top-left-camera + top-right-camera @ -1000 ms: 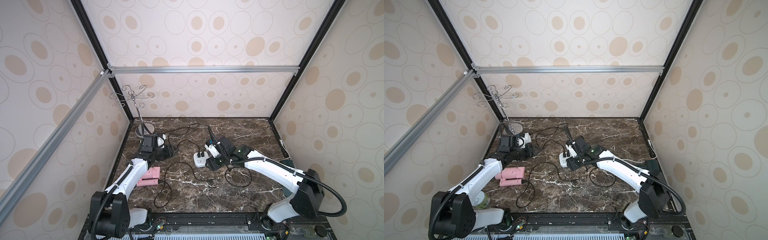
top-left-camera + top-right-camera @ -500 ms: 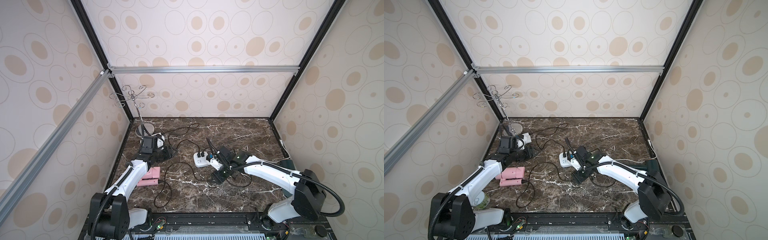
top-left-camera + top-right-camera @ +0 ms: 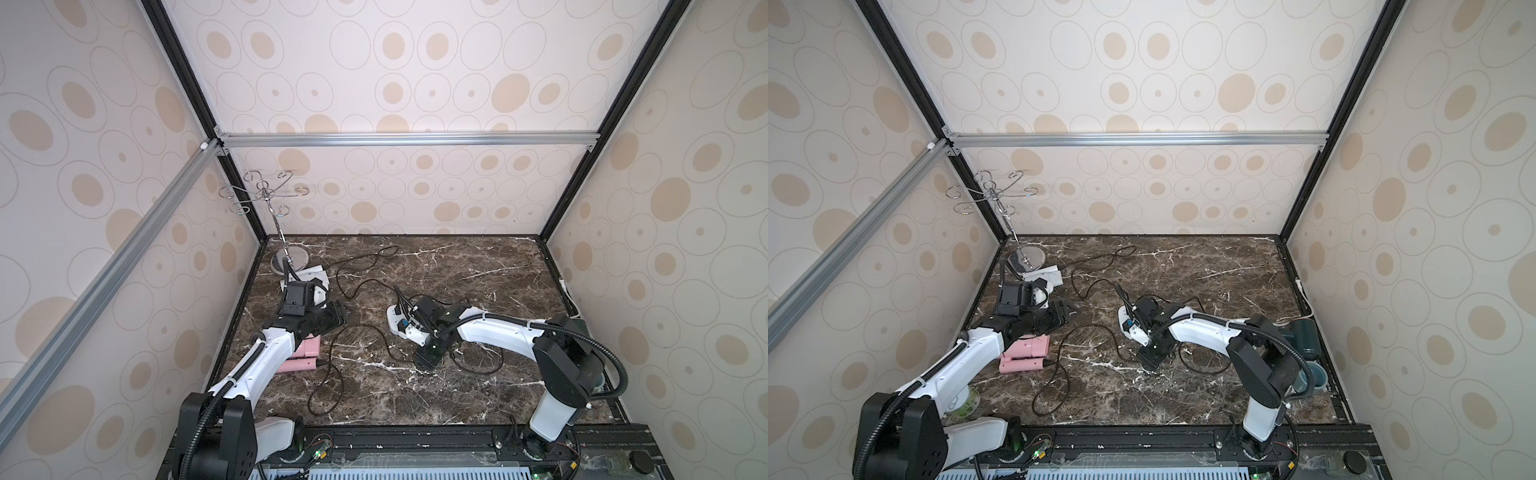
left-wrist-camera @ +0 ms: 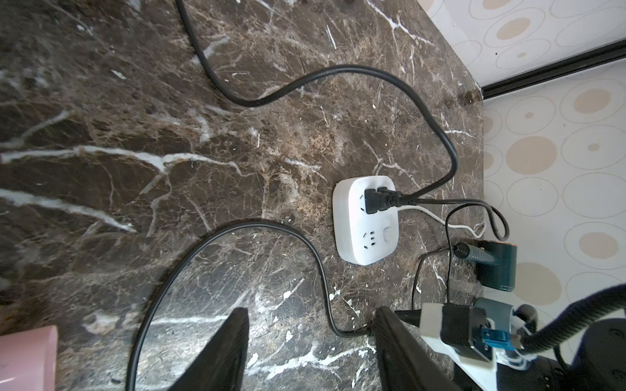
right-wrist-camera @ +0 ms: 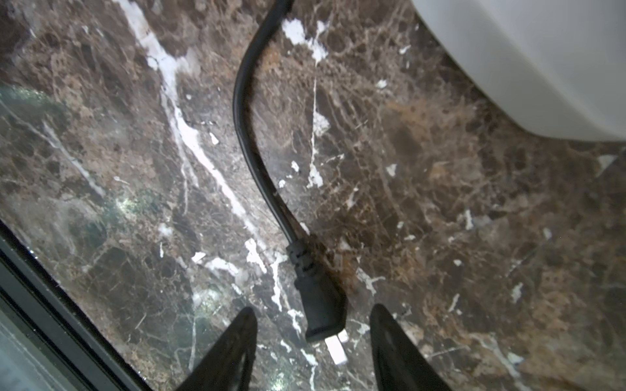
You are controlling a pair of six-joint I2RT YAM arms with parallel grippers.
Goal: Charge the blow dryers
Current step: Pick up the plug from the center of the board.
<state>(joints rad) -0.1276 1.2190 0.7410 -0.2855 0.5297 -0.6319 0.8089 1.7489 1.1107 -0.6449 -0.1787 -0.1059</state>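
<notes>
The loose plug (image 5: pixel 321 304) lies flat on the table (image 5: pixel 440 220) just beside the socket block (image 4: pixel 364 220), with its prongs turned away from the block. Its cord (image 5: pixel 247 135) seems to belong to the pink dryer (image 3: pixel 305 353), well to the left of the block. The white dryer (image 3: pixel 309 274) lies left of the block and further back, and the green dryer (image 4: pixel 498 267) is far to the right of the block, by the wall.

Two black plugs (image 4: pixel 376 199) already sit in the block and one socket is free.

The right gripper (image 5: pixel 313 308) is low over the plug, jaws apart, one finger on each side and not yet touching. The left gripper (image 4: pixel 311 311) waits left of the block, jaws apart and empty.

I think the jaws should close on the thick plug body, not on the cord or prongs. After lifting, the plug must be turned with its prongs down over the free socket. The block is light and may slide.
</notes>
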